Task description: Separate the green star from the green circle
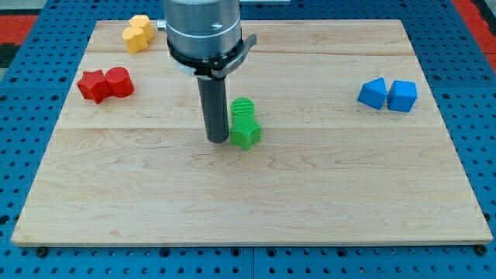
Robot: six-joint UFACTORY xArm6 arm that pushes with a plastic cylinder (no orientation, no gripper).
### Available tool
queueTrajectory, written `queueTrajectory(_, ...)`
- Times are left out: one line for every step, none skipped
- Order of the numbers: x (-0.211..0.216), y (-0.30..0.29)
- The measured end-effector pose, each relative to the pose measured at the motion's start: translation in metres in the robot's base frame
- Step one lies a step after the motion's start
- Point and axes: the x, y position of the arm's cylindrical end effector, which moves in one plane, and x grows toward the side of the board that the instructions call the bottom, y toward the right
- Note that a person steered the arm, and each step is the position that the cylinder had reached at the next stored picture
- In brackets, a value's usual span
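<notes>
My tip [217, 140] touches the green star's [246, 136] left side; the green circle [242, 109] adjoins the star's top.

From my remote station I find nothing legible: no text, label, brand, number or sign on the desk [325, 186], on any block, or on the arm housing (upper centre of the frame).

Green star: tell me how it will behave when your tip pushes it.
The green star looks stiff and small, so it should probably slide, not tip, on the smooth board. My tip sits at its left. Its points may make it spin, and it touches the green circle, which could drag along.
</notes>
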Motion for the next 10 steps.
queueTrajectory(-0.016, 0.012)
queueTrajectory(0.007, 0.065)
queueTrajectory(0.026, 0.106)
queueTrajectory(0.029, 0.090)
queueTrajectory(0.048, 0.088)
queueTrajectory(0.054, 0.118)
queueTrajectory(0.054, 0.134)
queueTrajectory(0.051, 0.073)
queueTrajectory(0.018, 0.021)
queueTrajectory(-0.013, 0.020)
